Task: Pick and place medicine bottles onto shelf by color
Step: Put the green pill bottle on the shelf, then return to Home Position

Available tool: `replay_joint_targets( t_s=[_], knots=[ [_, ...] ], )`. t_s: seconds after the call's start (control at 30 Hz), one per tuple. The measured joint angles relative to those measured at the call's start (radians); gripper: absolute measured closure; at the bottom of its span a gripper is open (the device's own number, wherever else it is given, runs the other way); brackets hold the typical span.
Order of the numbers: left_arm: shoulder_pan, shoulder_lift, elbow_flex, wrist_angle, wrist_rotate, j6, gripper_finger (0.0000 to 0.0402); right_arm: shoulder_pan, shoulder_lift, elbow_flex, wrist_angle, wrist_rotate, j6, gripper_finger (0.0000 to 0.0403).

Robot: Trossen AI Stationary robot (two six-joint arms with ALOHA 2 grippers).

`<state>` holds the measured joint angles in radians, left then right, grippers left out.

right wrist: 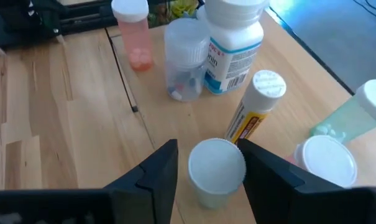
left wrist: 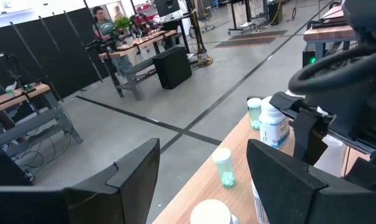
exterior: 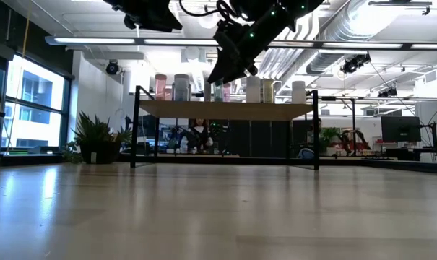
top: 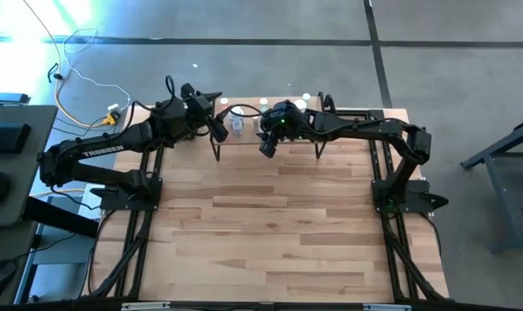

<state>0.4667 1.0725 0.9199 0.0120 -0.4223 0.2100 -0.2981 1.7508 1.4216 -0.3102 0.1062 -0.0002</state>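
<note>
The light-wood shelf on black legs stands at the table's far edge and carries several bottles. My right gripper is above it, tipped down and open. Its fingers stand on either side of a white-capped pale-green vial that stands upright on the shelf board. Beside this vial are a slim yellow-labelled bottle, a big white bottle, a clear vial and a pink vial. My left gripper hovers part open over the shelf's left end, above a green vial. My right gripper comes at the white-capped vial's cap from above, slanting down, one finger on each side. A narrow gap shows at one finger. I cannot tell whether the other finger touches the cap.
A green vial and a white jar lid crowd the right gripper's far side. A leafy plant stands left of the shelf. The two grippers are close together. The butcher-block top stretches toward the near edge.
</note>
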Motion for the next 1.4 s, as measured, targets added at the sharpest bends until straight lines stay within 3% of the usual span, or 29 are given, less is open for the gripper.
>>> replay_joint_targets(
  t_s=[0.33,0.63,0.87,1.13,1.4],
  knots=[
    [0.000,0.000,0.000,-0.006,0.007,0.002,0.0172,0.000,0.000,0.008,0.001,0.002,0.022,0.0245],
    [0.000,-0.051,0.000,-0.130,0.114,-0.085,0.0172,0.000,0.000,0.091,-0.056,0.001,0.022,0.0245],
    [0.000,-0.160,0.000,-0.239,0.260,-0.168,0.0172,0.000,0.000,0.196,-0.167,-0.001,0.053,0.0245],
    [-0.007,-0.311,-0.006,-0.427,0.360,-0.229,0.0172,0.006,0.000,0.290,-0.180,-0.001,0.137,0.0245],
    [-0.095,-0.498,-0.165,-0.427,0.382,-0.356,0.0172,0.028,0.000,0.374,-0.179,-0.002,0.221,0.0245]
  ],
)
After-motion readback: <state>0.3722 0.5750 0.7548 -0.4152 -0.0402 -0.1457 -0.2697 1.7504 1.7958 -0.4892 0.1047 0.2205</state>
